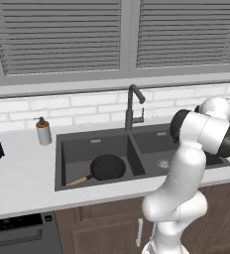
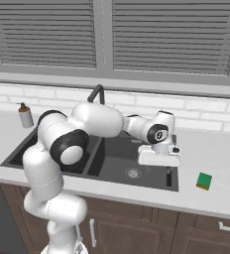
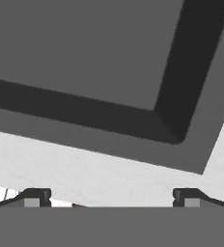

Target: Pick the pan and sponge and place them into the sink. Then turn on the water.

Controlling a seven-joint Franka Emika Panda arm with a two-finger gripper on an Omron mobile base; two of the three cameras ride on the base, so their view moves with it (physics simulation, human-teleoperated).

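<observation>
Green sponge beside sink, fingers spread.

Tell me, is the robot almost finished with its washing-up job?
About a third done. The pan already lies in the sink's left basin. The open gripper hangs empty over the right basin's corner. The sponge sits on the counter beside the sink, and no water runs from the faucet.

One pan, one sponge, one sink with two basins and one faucet. One soap bottle on the counter. Two window blinds. One arm, one gripper with two fingertips.
</observation>
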